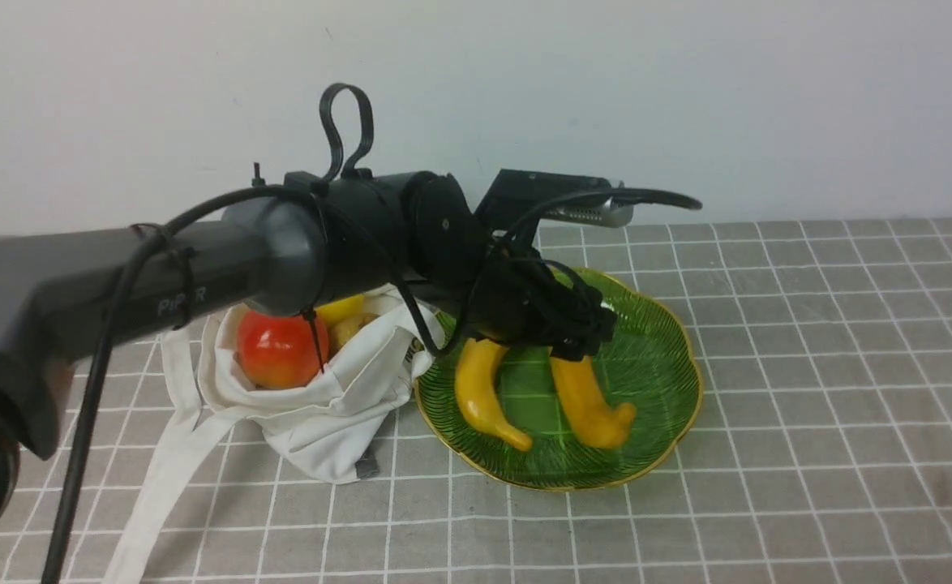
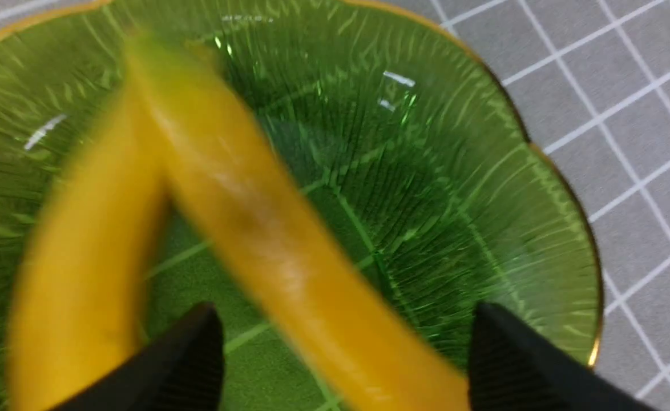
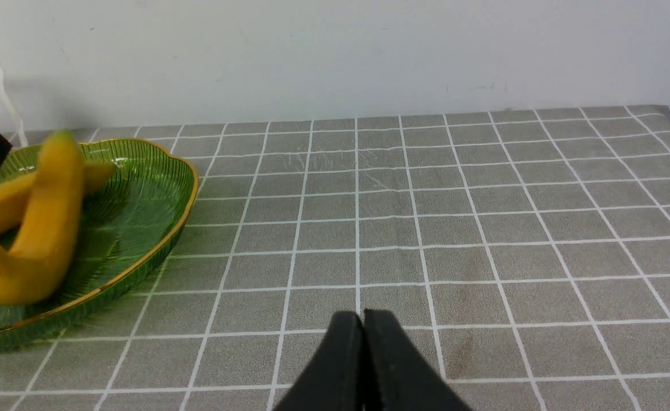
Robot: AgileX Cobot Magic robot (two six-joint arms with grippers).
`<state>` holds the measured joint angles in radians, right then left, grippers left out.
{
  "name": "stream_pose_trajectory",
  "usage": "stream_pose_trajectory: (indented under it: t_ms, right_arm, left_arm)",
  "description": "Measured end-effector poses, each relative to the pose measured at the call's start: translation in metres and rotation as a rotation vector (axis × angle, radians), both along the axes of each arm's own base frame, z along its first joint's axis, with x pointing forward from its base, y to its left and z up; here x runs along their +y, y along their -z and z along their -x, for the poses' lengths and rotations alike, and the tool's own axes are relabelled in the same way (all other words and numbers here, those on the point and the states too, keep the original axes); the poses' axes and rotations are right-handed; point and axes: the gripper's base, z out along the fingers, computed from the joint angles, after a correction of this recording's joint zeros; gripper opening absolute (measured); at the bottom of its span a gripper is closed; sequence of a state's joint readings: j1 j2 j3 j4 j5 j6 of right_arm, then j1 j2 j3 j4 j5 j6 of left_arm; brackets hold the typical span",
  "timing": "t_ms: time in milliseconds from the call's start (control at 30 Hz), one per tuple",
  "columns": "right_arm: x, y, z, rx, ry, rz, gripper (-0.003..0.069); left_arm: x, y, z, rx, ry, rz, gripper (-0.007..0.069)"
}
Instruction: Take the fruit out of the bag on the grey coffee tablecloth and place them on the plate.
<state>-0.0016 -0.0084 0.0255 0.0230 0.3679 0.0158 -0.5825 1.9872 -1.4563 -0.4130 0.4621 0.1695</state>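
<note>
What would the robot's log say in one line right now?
left gripper: open above plate | bananas: two on plate | red-orange fruit: in bag | right gripper: shut, empty, over tablecloth

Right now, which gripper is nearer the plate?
Left. The left gripper hangs open directly over the plate, above the two bananas in it. The right gripper is shut, over the tablecloth, well clear of the plate's rim.
</note>
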Motion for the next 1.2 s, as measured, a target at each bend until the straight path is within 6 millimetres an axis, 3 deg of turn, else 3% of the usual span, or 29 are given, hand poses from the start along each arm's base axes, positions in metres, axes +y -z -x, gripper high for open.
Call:
stream_pose_trajectory:
  t_ms: [67,167,333,367,433,533,633,800,900,967,1000,1100,1200]
  right_arm:
    - [0.000,0.000,0.000,0.000,0.000,0.000,-0.0015]
    - [0.000,0.000,0.000,0.000,0.000,0.000,-0.0015]
    - [0.000,0.000,0.000,0.000,0.000,0.000,-0.0015]
    - [0.000,0.000,0.000,0.000,0.000,0.000,-0.0015]
    - [0.000,0.000,0.000,0.000,0.000,0.000,-0.0015]
    - [0.000,0.000,0.000,0.000,0.000,0.000,-0.0015]
    - [0.000,0.000,0.000,0.000,0.000,0.000,-0.0015]
    - [0.000,0.000,0.000,0.000,0.000,0.000,-0.0015]
    - [0.000,0.000,0.000,0.000,0.000,0.000,-0.0015]
    - [0.000,0.000,0.000,0.000,0.000,0.000,-0.0015]
    - [0.000,0.000,0.000,0.000,0.000,0.000,-0.0015]
    - [0.000,0.000,0.000,0.000,0.000,0.000,-0.0015]
    - [0.000,0.000,0.000,0.000,0.000,0.000,-0.0015]
  left_arm:
    - [0.008,-0.001,-0.004,0.005,-0.014,-0.005,0.0584]
    - [0.020,-0.014,-0.006,0.022,-0.019,-0.009,0.0578]
    - [0.045,-0.072,0.004,0.034,0.004,-0.002,0.0417]
    - [0.056,-0.097,0.013,0.033,0.025,-0.013,0.0316]
    - [0.071,-0.128,0.029,0.014,0.062,-0.057,0.0163]
    - [0.088,-0.160,0.051,-0.052,0.088,-0.113,0.0048]
    - [0.109,-0.195,0.083,-0.122,0.081,-0.172,0.0001]
    - [0.141,-0.231,0.132,-0.168,0.035,-0.234,-0.0008]
    - [0.162,-0.239,0.170,-0.197,0.004,-0.233,-0.0008]
    - [0.167,-0.237,0.180,-0.198,-0.003,-0.229,-0.0008]
    - [0.177,-0.230,0.201,-0.195,-0.020,-0.219,-0.0008]
    - [0.192,-0.214,0.232,-0.221,-0.049,-0.180,-0.0008]
    - [0.207,-0.175,0.265,-0.286,-0.105,-0.096,-0.0008]
